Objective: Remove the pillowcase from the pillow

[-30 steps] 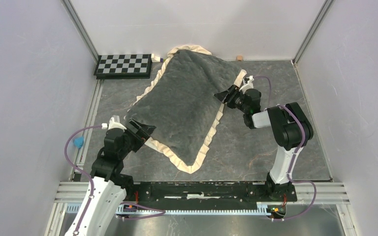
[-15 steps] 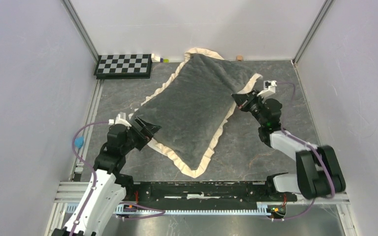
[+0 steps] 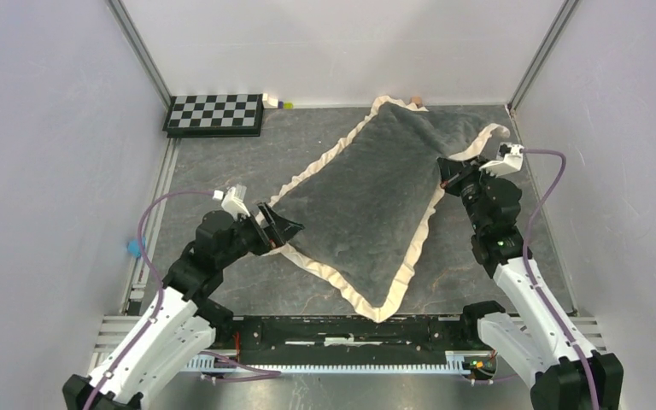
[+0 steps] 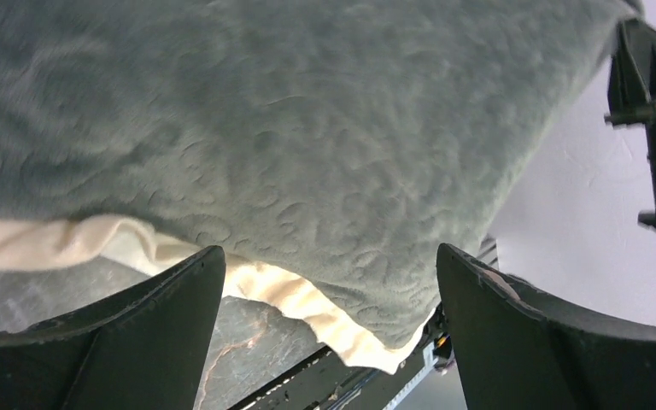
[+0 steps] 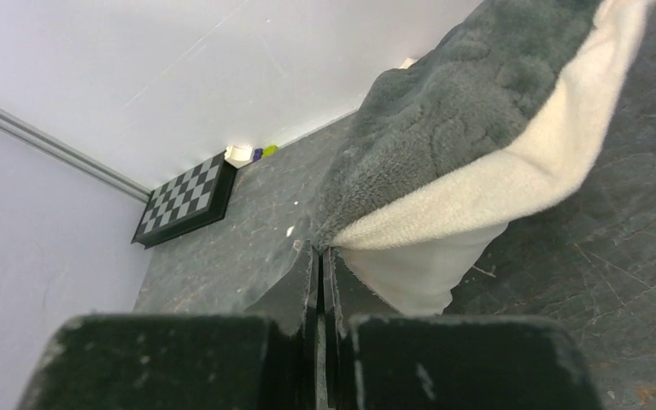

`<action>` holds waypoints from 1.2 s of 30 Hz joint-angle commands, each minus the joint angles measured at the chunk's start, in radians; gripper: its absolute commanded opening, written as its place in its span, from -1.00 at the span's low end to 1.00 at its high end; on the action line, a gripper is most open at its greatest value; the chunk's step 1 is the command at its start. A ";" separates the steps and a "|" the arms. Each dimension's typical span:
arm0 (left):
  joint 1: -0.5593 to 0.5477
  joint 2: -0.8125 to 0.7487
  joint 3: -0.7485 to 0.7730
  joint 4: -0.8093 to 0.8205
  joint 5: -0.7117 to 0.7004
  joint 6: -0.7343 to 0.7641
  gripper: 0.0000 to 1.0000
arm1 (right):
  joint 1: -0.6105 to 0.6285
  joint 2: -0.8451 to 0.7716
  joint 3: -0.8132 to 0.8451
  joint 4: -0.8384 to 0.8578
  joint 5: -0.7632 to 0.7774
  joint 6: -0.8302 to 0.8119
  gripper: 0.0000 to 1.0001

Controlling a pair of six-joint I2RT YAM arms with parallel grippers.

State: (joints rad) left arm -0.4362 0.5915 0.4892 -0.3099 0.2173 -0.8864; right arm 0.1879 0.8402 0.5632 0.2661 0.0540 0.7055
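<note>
The pillowcase [image 3: 367, 196], dark grey quilted with a cream frill, slants across the table with its right edge lifted. The pillow is hidden. My right gripper [image 3: 447, 173] is shut on the pillowcase's right edge. In the right wrist view its fingertips [image 5: 320, 249] pinch the seam where the grey fabric [image 5: 453, 111] meets the cream frill [image 5: 512, 188]. My left gripper [image 3: 285, 229] is open at the pillowcase's left corner. In the left wrist view the grey face [image 4: 307, 128] and its frill [image 4: 290, 295] hang just beyond the wide-apart fingers [image 4: 329, 249], with nothing between them.
A checkerboard [image 3: 214, 113] lies at the back left, with small blocks [image 3: 278, 103] beside it and a wooden cube [image 3: 416, 101] at the back wall. A blue object [image 3: 130, 248] sits by the left wall. Walls close in on three sides; the arms' base rail [image 3: 350, 329] runs along the front.
My right gripper closed on the pillowcase's edge and pulled it up and to the right. The whole pillowcase slid rightwards. My left arm followed to the right, still open.
</note>
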 commanded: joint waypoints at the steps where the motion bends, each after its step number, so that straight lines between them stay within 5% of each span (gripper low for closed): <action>1: -0.128 0.042 0.148 0.041 -0.104 0.195 0.96 | -0.003 0.006 0.185 -0.075 0.021 0.035 -1.00; 12: -0.596 0.341 0.471 -0.059 -0.436 0.474 0.91 | 0.034 0.107 0.435 -0.294 -0.009 0.144 -1.00; 18: -0.851 0.619 0.733 -0.266 -0.654 0.584 0.99 | 0.050 0.135 0.449 -0.280 -0.021 0.158 -1.00; 24: -0.865 0.786 0.786 -0.309 -0.727 0.570 1.00 | 0.051 0.133 0.434 -0.274 -0.039 0.164 -1.00; 31: -0.784 0.881 0.784 -0.299 -0.617 0.512 0.98 | 0.050 0.101 0.445 -0.324 0.017 0.128 -1.00; 34: -0.737 0.835 0.730 -0.220 -0.457 0.531 0.55 | 0.051 0.076 0.439 -0.344 0.041 0.104 -1.00; 36: -0.717 0.812 0.703 -0.191 -0.383 0.548 -0.06 | 0.051 0.055 0.427 -0.354 0.059 0.090 -1.00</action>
State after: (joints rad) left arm -1.1992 1.4773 1.2339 -0.5850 -0.3241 -0.3737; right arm 0.2352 0.9680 0.9459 -0.1680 0.0582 0.8238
